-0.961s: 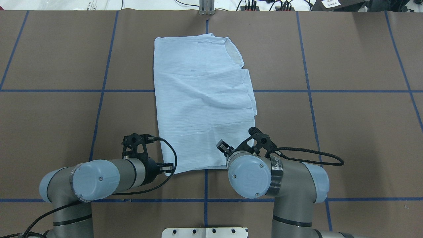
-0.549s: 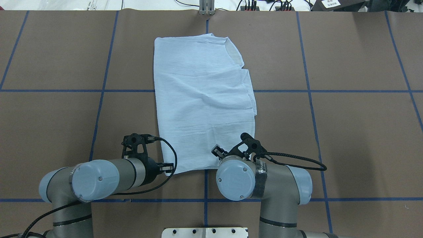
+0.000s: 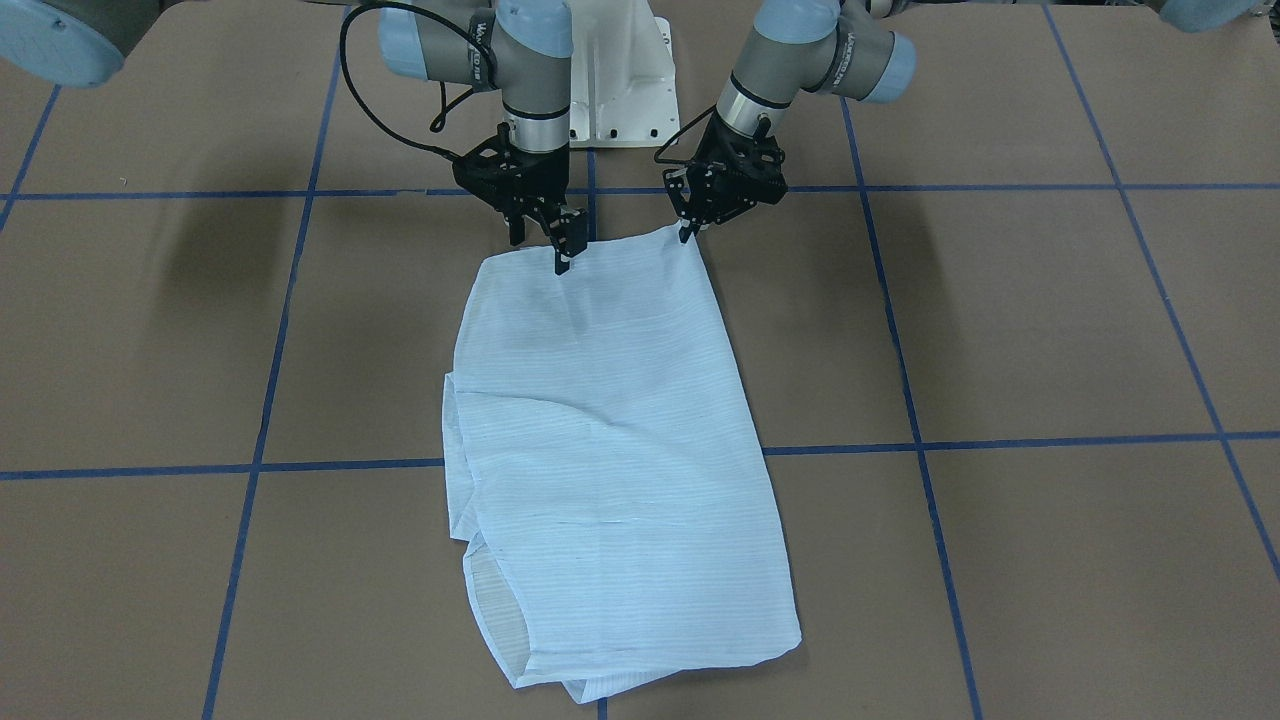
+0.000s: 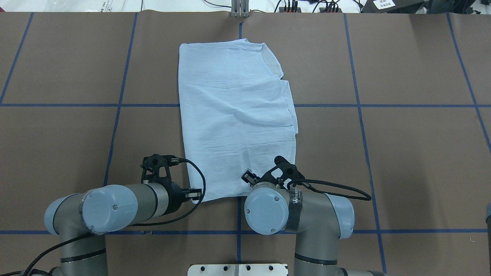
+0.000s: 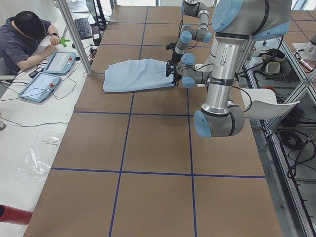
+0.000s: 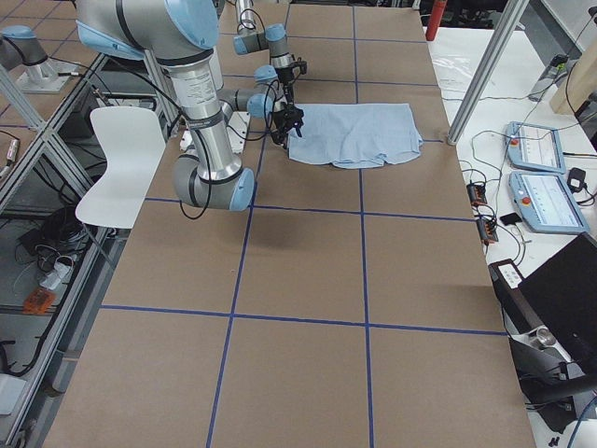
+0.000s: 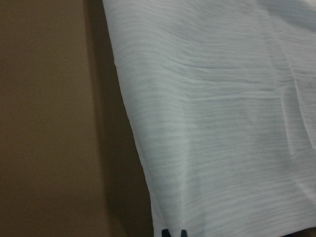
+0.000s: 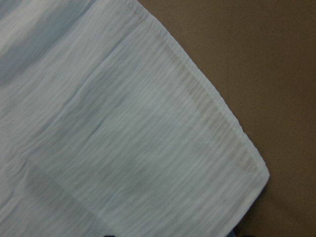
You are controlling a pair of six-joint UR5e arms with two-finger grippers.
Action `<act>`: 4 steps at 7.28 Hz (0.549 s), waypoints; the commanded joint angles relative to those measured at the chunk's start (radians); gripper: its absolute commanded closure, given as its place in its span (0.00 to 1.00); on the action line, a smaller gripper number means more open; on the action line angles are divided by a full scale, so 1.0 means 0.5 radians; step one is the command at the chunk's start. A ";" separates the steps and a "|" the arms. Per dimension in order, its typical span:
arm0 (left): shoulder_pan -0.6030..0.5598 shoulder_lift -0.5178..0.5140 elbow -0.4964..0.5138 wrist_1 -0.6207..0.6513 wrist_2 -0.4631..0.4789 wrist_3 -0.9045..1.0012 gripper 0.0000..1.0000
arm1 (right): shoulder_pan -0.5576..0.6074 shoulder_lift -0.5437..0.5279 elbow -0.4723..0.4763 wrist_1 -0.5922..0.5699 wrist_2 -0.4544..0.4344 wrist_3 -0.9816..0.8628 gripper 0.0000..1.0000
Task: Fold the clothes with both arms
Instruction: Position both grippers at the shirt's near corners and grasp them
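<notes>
1. Shirt [image 4: 234, 115], light blue and finely striped, lies flat in the middle of the counter [image 4: 383, 153]. It is folded into one long panel running away from the robot.
2. Along the shirt's right side the folded layers step out unevenly. Its near edge lies just in front of both wrists.
3. Left gripper [image 3: 688, 232] sits at the near left corner of the shirt. Its fingers are drawn narrow and appear to pinch the cloth edge. The left wrist view shows two dark tips close together at the hem.
4. Right gripper [image 3: 540, 248] is over the near edge toward the right corner, with its jaws spread wide. One fingertip points down at the cloth, though contact cannot be judged.
5. Left arm [image 4: 111, 207] and right arm [image 4: 291, 211], silver-grey with pale blue caps, reach in from the robot's side. Black cables loop from both wrists.
6. The brown counter is marked with a grid of blue tape lines.
7. A person [image 5: 24, 39] sits at a side table beyond the far end, near two tablets [image 5: 59, 61].
</notes>
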State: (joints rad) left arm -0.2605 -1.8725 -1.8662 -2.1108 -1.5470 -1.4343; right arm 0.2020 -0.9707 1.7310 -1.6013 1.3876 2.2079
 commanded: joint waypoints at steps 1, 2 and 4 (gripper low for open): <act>0.000 0.002 -0.004 0.000 -0.002 0.003 1.00 | -0.005 0.033 -0.044 0.006 -0.002 0.027 0.12; -0.003 0.002 -0.010 0.000 -0.002 0.006 1.00 | -0.005 0.033 -0.044 0.012 -0.011 0.042 0.27; -0.004 0.002 -0.017 0.000 -0.002 0.012 1.00 | -0.005 0.045 -0.041 0.018 -0.048 0.125 1.00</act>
State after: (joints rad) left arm -0.2620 -1.8715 -1.8731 -2.1108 -1.5478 -1.4308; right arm 0.1995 -0.9524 1.7096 -1.5944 1.3711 2.2527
